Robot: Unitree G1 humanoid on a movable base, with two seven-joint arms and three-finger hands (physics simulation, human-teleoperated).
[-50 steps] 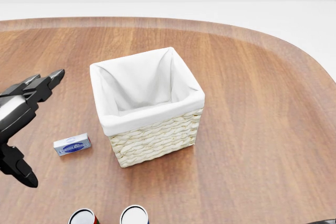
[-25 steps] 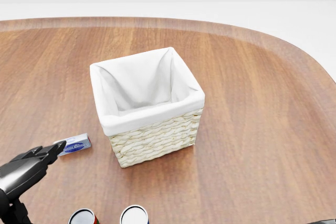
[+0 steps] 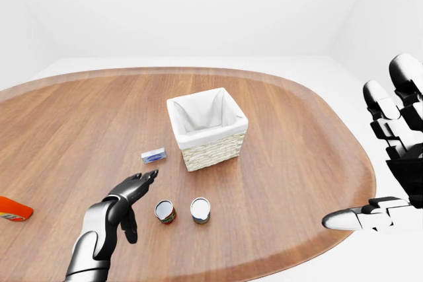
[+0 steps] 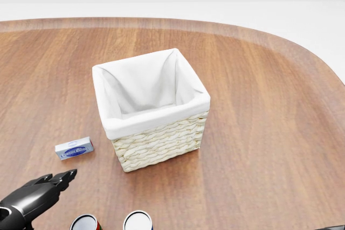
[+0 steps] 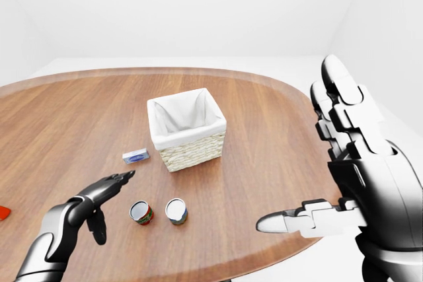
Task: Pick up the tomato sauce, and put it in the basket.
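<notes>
reaching toward the cans: left hand (image 3: pixel 129 196) spread open, holding nothing.
tomato sauce can (image 3: pixel 165 212) stands upright on table (image 3: pixel 291 150), just right of the fingers, below the basket (image 3: pixel 207 127); right hand (image 5: pixel 344 183) open, empty.

a wicker basket (image 3: pixel 207 127) with a white cloth lining sits near the middle of the wooden table (image 3: pixel 297 156). just left of it lies a small blue box (image 3: pixel 153 156). below it, two upright cans stand side by side: a red-labelled can (image 3: pixel 165 212) and a blue-labelled can (image 3: pixel 200 210). the left hand (image 3: pixel 127 196) hovers open at lower left, beside the red-labelled can. the right hand (image 3: pixel 390 156) is raised, fingers spread, at the right edge. an orange object (image 3: pixel 13 209) lies at the far left edge.
</notes>
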